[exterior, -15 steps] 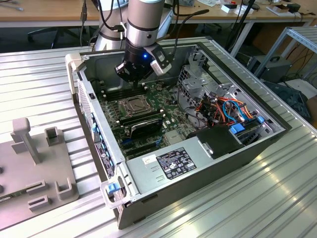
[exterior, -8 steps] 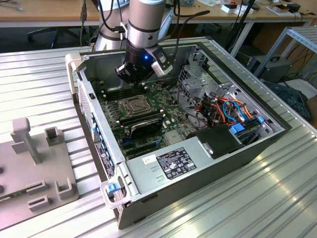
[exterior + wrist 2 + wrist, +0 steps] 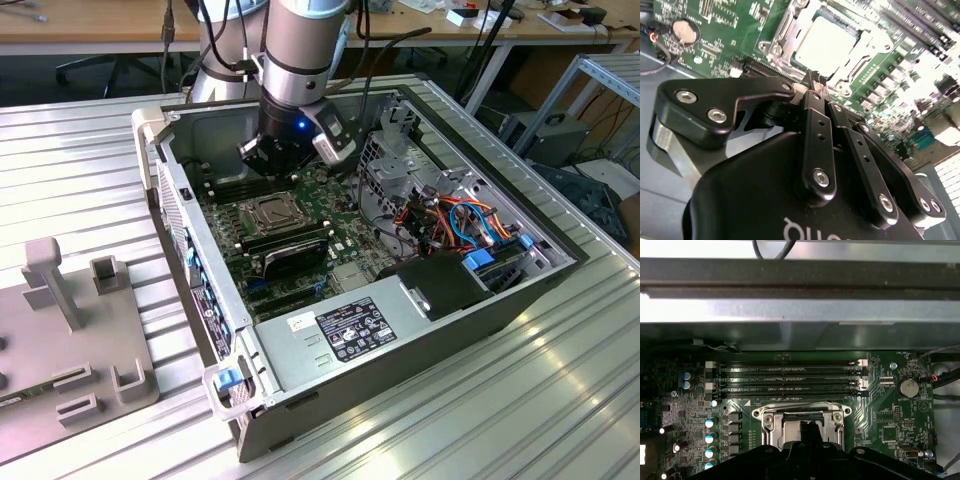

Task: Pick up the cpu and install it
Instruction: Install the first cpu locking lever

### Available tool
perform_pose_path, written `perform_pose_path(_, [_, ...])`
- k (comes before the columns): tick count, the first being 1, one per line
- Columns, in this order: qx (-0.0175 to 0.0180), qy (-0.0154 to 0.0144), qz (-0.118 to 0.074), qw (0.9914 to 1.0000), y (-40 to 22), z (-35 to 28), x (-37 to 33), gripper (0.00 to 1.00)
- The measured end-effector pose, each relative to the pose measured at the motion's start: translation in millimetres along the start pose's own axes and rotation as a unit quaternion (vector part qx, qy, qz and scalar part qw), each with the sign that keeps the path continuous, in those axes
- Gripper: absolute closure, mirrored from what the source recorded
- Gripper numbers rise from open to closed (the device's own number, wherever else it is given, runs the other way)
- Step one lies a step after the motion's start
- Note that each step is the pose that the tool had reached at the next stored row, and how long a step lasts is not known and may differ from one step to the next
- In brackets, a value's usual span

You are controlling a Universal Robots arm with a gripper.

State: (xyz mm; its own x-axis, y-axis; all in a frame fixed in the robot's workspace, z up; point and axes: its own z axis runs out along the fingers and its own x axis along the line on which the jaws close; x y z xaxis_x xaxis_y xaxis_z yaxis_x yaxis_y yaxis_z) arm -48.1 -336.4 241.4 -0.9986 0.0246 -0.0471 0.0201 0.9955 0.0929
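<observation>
Far left of the fingers: a grey fixture block (image 3: pixel 62 300) sits on the ribbed metal tabletop (image 3: pixel 560 400), well apart from the work.
Computer case (image 3: pixel 420 335): lies open on its side, with the green motherboard (image 3: pixel 330 195) facing up.
Fingers (image 3: pixel 812 85): clenched together, tip against tip, with nothing visible between them. They point down into the case.
Cpu (image 3: pixel 827 42): a pale silver square that appears to lie inside the metal-framed socket (image 3: pixel 268 212). It is flat on the board, directly beyond the fingertips and very near them. Whether they touch cannot be told.
Axis: the cpu is square, so it has no long side. Its edges run parallel to the memory slots (image 3: pixel 790 380), which lie just past the socket from the fingers.
Right of the fingers: a round coin battery (image 3: pixel 908 387), then orange and blue cables (image 3: pixel 470 215), well apart.
</observation>
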Motion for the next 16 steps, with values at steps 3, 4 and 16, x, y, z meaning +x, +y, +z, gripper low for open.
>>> perform_pose_path(3, [0.0,0.0,0.0,1.0,-6.0,-0.5,-0.2,0.89])
perform_pose_path(4, [0.0,0.0,0.0,1.0,-7.0,-0.6,-0.2,0.89])
perform_pose_path(16, [0.0,0.0,0.0,1.0,-18.1,-1.6,-0.4,0.89])
